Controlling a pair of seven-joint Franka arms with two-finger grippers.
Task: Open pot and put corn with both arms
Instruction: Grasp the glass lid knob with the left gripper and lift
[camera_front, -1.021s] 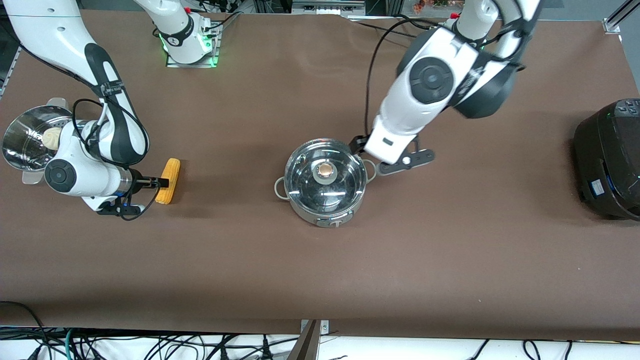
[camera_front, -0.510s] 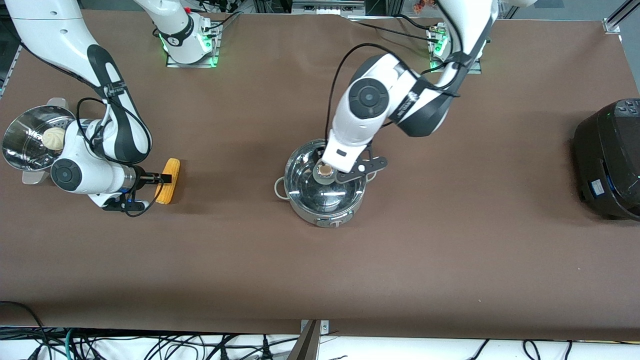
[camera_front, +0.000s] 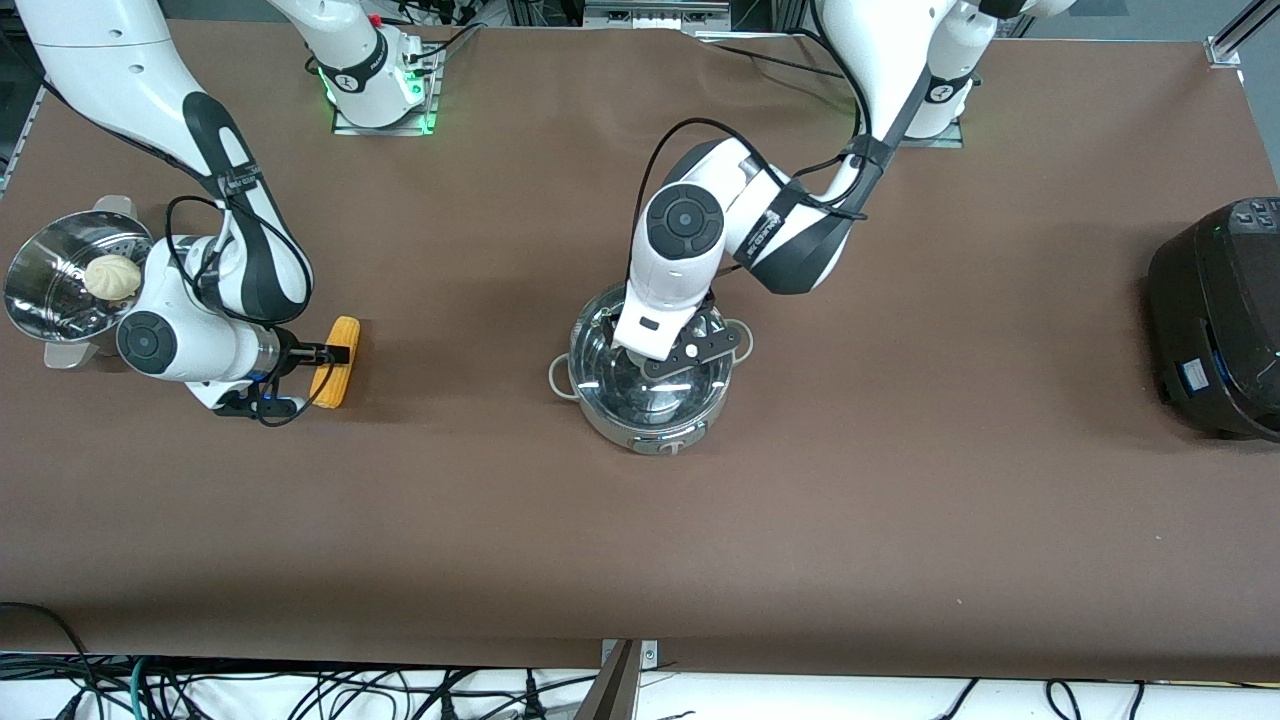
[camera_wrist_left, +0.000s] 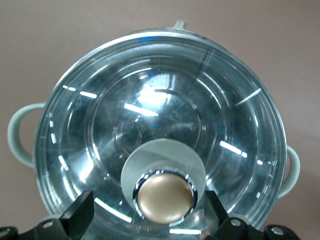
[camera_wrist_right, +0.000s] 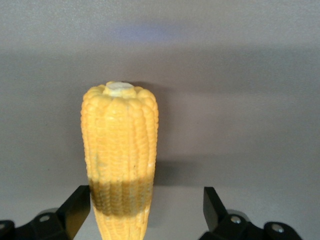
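Observation:
The steel pot (camera_front: 650, 425) stands mid-table with its glass lid (camera_front: 598, 362) on. My left arm's hand hangs over the lid and hides the knob in the front view. In the left wrist view my left gripper (camera_wrist_left: 149, 214) is open, with a finger on each side of the tan knob (camera_wrist_left: 165, 199), apart from it. The corn (camera_front: 344, 332) lies on the table toward the right arm's end. My right gripper (camera_front: 334, 354) is open around its middle. In the right wrist view the corn (camera_wrist_right: 120, 150) lies between the fingers of the right gripper (camera_wrist_right: 146, 207), close against one finger (camera_wrist_right: 80, 205).
A perforated steamer pot (camera_front: 40, 300) holding a pale bun (camera_front: 112, 275) stands at the right arm's end of the table. A big black cooker (camera_front: 1220, 320) stands at the left arm's end. Cables hang along the front edge.
My left arm has swung from beside the pot to over the lid, now covering the knob. My right hand has shifted slightly at the corn. The corn and pot have not moved.

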